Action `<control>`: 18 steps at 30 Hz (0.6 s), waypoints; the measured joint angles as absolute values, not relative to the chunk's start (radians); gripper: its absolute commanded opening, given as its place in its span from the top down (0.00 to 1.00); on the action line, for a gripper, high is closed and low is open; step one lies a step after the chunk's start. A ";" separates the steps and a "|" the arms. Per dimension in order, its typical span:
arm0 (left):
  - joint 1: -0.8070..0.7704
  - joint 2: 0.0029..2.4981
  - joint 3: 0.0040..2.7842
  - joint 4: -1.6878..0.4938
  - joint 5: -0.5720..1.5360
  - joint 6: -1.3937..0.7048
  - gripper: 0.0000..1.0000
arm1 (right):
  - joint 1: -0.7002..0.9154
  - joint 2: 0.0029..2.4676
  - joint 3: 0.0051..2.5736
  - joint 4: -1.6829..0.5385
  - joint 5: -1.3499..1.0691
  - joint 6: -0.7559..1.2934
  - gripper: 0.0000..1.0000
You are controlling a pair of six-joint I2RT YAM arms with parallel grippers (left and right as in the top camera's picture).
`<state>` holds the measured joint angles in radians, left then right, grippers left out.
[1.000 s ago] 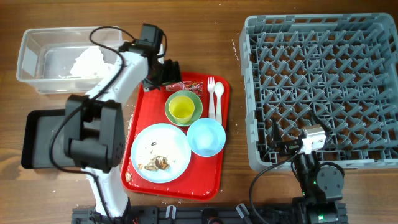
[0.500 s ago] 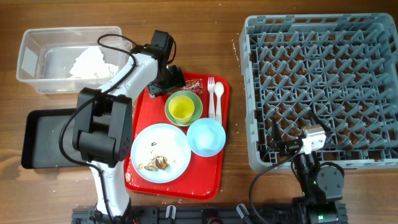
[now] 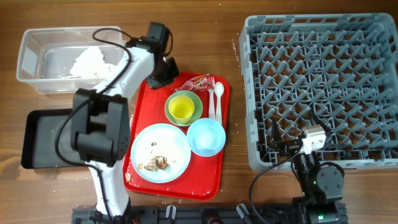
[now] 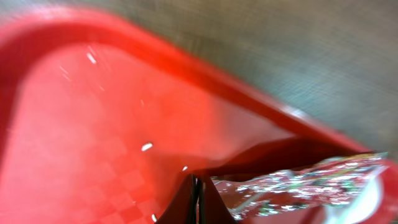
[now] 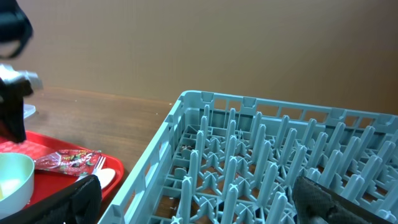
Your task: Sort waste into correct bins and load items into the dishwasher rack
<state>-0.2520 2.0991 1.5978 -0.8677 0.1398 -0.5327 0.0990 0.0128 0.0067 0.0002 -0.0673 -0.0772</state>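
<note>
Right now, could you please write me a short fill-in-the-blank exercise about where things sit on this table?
The yellow cup sits inside the pale ___ bowl.
The crumpled white napkin lies in the ___ plastic tub.
The brown food scraps lie on the light ___ plate.
The right end effector is ___, holding nothing.
Missing words: green; clear; blue; open.
</note>
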 measured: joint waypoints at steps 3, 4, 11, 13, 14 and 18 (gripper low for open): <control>-0.224 2.031 1.607 -0.876 0.140 -0.533 0.96 | 0.099 0.013 0.007 0.000 -0.067 -0.077 0.00; -0.215 2.006 1.609 -0.880 0.140 -0.533 0.96 | 0.099 0.013 0.007 0.000 -0.067 -0.077 0.00; -0.194 1.947 1.617 -0.888 0.155 -0.533 0.07 | 0.099 0.013 0.007 0.000 -0.067 -0.077 0.01; -0.213 1.950 1.617 -0.875 0.165 -0.524 0.03 | 0.099 0.013 0.007 0.000 -0.067 -0.077 0.00; -0.230 1.958 1.617 -0.863 0.170 -0.509 0.02 | 0.099 0.013 0.007 0.000 -0.067 -0.077 0.00; -0.300 2.030 1.618 -0.830 0.178 -0.456 0.04 | 0.099 0.013 0.007 0.000 -0.067 -0.077 0.00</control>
<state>-0.2996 2.0296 1.6176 -0.8299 0.1780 -0.4561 0.0990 0.0128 0.0067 0.0002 -0.0673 -0.0772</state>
